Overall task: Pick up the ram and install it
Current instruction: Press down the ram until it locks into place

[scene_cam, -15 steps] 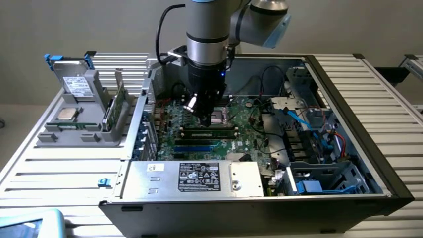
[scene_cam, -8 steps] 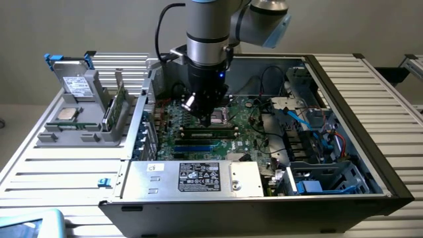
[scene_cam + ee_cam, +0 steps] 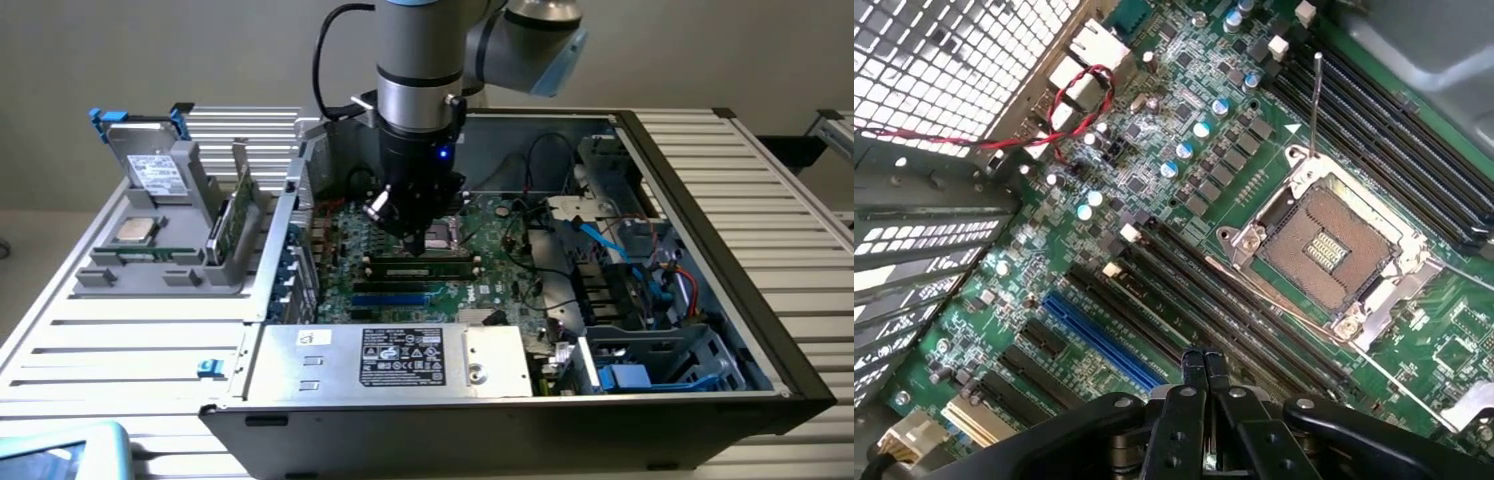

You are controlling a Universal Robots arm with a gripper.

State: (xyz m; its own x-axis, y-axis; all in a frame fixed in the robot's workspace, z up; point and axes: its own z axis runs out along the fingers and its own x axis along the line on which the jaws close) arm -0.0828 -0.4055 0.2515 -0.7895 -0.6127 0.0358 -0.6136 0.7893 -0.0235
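My gripper [image 3: 416, 243] reaches straight down into the open computer case [image 3: 694, 200], with its tip at the motherboard's black memory slots [image 3: 400, 285]. A slim green ram [image 3: 424, 264] with a row of dark chips lies along those slots, right under and just in front of the tip. In the wrist view the gripper [image 3: 1204, 362] is shut, its two fingers pressed together with nothing between them. They hover low over the long black slots [image 3: 1184, 290], beside the empty processor socket [image 3: 1334, 250].
A grey holder [image 3: 100, 275] on the exterior view's left carries a silver processor chip [image 3: 134, 231], a boxy drive [image 3: 158, 175] and an upright green board [image 3: 234, 225]. The power supply [image 3: 400, 357] lies in front of the board. Cables and drive cages [image 3: 641, 290] crowd the case's right side.
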